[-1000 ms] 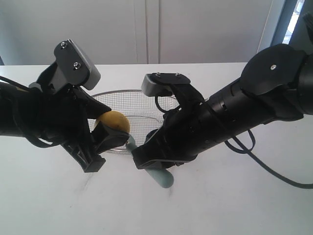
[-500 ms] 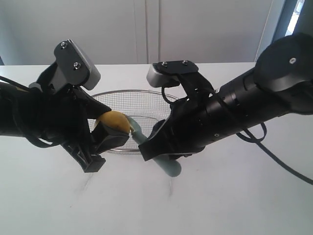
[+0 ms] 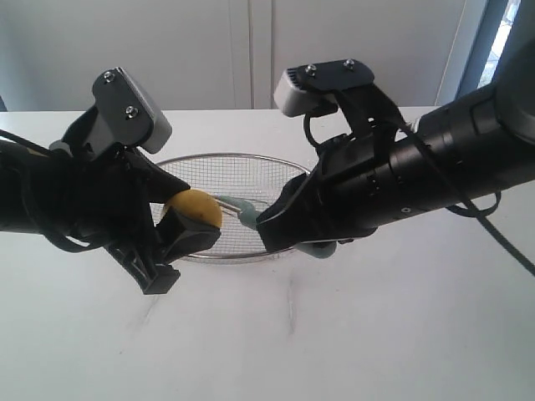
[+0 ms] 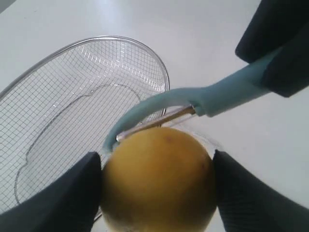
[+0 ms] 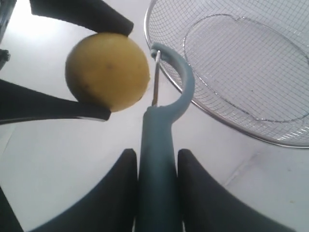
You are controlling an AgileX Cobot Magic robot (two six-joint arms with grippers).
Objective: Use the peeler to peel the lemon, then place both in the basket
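The yellow lemon [image 3: 195, 207] [image 4: 158, 181] [image 5: 107, 71] is clamped between the black fingers of my left gripper [image 3: 171, 230] [image 4: 158, 186], held above the table by the near rim of the wire basket [image 3: 230, 163] [image 4: 58, 96] [image 5: 251, 72]. My right gripper [image 3: 288, 225] [image 5: 157, 162] is shut on the pale teal handle of the peeler [image 3: 247, 215] [image 4: 212, 94] [image 5: 159, 159]. The peeler's curved head and metal blade lie against the lemon's side that faces the basket.
The white table [image 3: 351, 334] carries the basket at its middle. A black cable [image 3: 510, 246] runs off the right arm toward the right edge. White cabinet doors [image 3: 251, 50] stand behind the table.
My right arm has risen and swung back to the right, carrying the peeler's handle up from the table. The blade head now points at the lemon over the basket rim. The left gripper has not moved.
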